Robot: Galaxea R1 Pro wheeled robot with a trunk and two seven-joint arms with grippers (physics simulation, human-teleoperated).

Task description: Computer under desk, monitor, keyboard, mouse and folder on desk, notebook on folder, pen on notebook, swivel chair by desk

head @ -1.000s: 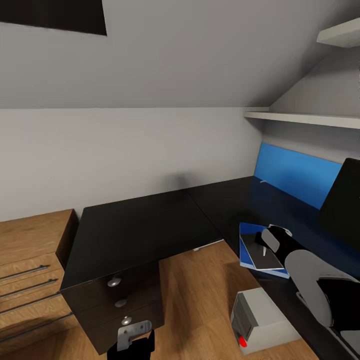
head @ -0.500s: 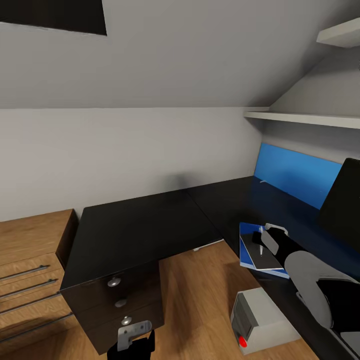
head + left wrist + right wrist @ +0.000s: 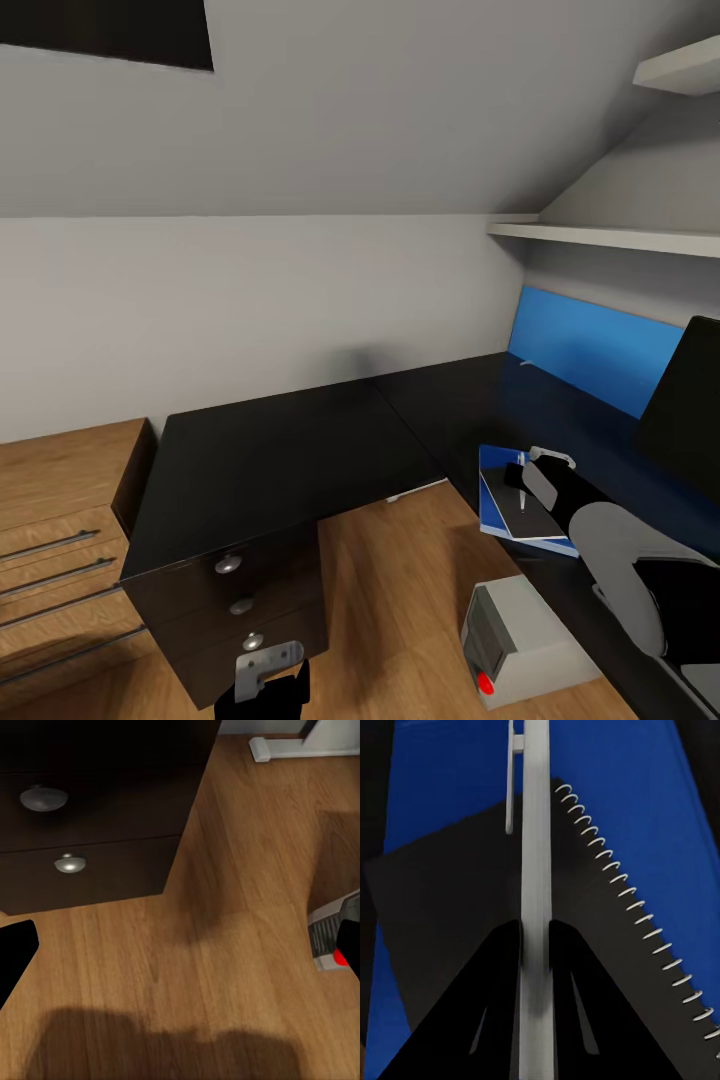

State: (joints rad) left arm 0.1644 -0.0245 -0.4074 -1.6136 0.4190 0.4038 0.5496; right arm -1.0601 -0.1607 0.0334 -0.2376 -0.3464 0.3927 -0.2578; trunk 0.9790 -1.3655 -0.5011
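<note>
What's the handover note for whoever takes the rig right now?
Right claw: shut on the pen, held over the notebook, which lies on the blue folder on the desk.
Left claw: low by the drawer unit, appears open, nothing between its fingers.
The monitor's edge shows at the right of the desk; the computer is on the floor by the desk.
Done: folder and notebook stacked.
Left: release the pen onto the notebook; check keyboard, mouse and chair.

Readable text: none in any view.
Labels, brands, numbers: none legible on the desk point(image 3: 270, 450), the folder point(image 3: 492, 470) or the notebook point(image 3: 450, 915).
</note>
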